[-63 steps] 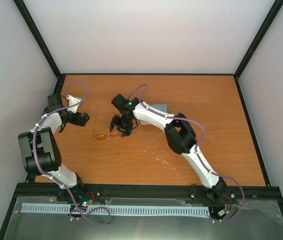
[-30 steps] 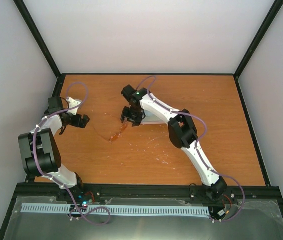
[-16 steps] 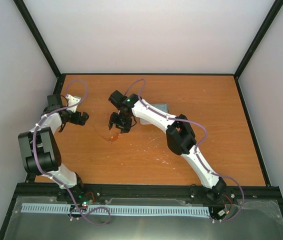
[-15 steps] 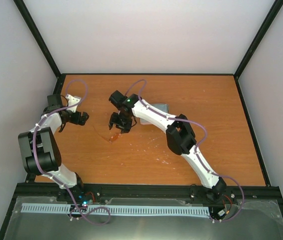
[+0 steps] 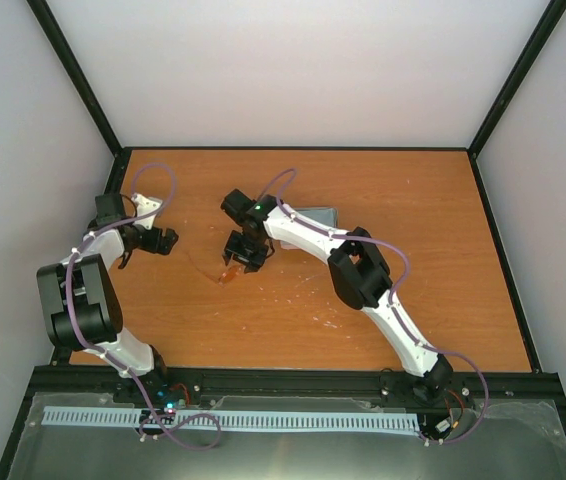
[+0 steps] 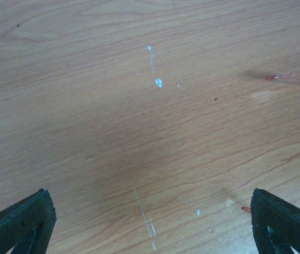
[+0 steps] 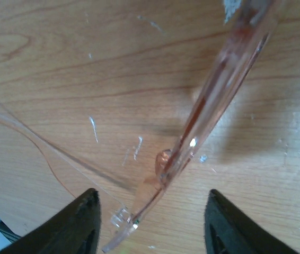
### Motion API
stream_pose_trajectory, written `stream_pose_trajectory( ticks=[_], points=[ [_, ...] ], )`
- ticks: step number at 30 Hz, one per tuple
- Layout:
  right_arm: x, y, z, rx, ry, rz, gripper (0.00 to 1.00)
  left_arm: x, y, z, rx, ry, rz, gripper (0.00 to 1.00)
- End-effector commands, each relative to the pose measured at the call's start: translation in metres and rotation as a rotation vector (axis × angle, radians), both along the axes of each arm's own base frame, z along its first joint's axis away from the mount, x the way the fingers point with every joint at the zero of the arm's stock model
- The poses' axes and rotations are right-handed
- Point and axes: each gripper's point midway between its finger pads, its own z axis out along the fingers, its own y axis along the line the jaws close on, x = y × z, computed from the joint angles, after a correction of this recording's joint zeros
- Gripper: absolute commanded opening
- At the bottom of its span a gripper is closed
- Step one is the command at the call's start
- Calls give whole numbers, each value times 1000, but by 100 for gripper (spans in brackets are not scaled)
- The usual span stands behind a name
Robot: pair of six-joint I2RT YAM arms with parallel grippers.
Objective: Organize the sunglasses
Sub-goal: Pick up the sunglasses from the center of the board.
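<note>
The sunglasses (image 5: 228,272) are thin, translucent amber and lie on the wooden table left of centre. In the right wrist view their front frame (image 7: 208,111) runs on a slant from the top right down between my fingers, and one slim arm (image 7: 44,145) trails off to the left. My right gripper (image 5: 243,252) (image 7: 150,233) hovers low over them, open, with a gap on each side of the frame. My left gripper (image 5: 163,240) (image 6: 152,227) stands wide open over bare wood farther left. An amber tip of the glasses (image 6: 293,80) shows at the right edge of the left wrist view.
A flat grey-blue thing (image 5: 315,214) lies behind the right arm, partly hidden by it. Black frame rails (image 5: 293,149) edge the table, with white walls behind. White scuffs (image 5: 288,295) mark the wood.
A second ago my right gripper was farther back near the grey-blue thing; it has come forward and left over the sunglasses. The left arm has barely moved.
</note>
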Motion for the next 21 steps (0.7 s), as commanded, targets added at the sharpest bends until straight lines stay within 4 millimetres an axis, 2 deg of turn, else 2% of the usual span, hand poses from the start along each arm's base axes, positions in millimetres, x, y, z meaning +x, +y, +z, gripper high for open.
stream_pose_trajectory(
  ticks=[1, 3, 8, 13, 18, 21],
  points=[
    [12, 1, -12, -26, -25, -42, 47, 5, 5, 15, 10, -59, 8, 99],
    [13, 1, -15, -34, -29, -43, 43, 4, 6, 14, 8, -58, 11, 100],
    [16, 2, -18, -37, -28, -44, 41, 4, 7, 11, 8, -55, 14, 99],
    [21, -3, -20, -63, -51, -37, 17, 4, 5, 8, 0, -48, 12, 100],
    [29, -9, -15, -81, -83, -30, 4, 3, 2, 9, -22, -44, 6, 99],
    [34, -13, -5, -83, -115, -9, 3, 1, -10, 20, -76, -67, -33, 100]
  ],
)
